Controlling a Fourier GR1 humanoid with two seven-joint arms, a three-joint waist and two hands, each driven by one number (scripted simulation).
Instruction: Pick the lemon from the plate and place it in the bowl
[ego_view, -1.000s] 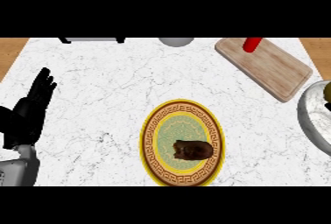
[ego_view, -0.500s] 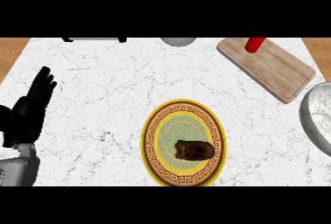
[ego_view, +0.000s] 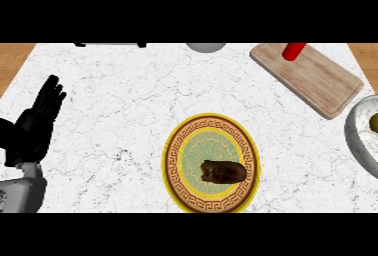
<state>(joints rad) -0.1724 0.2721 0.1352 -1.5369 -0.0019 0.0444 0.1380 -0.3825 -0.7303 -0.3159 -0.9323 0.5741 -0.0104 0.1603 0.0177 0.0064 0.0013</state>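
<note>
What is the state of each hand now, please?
Left hand: open, fingers up, resting at the counter's left edge, holding nothing.
Right hand: not in view, so it cannot be told.

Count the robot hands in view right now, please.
1: the left hand rests open at the view's left edge, fingers up, over the counter. The right hand is out of view.
</note>
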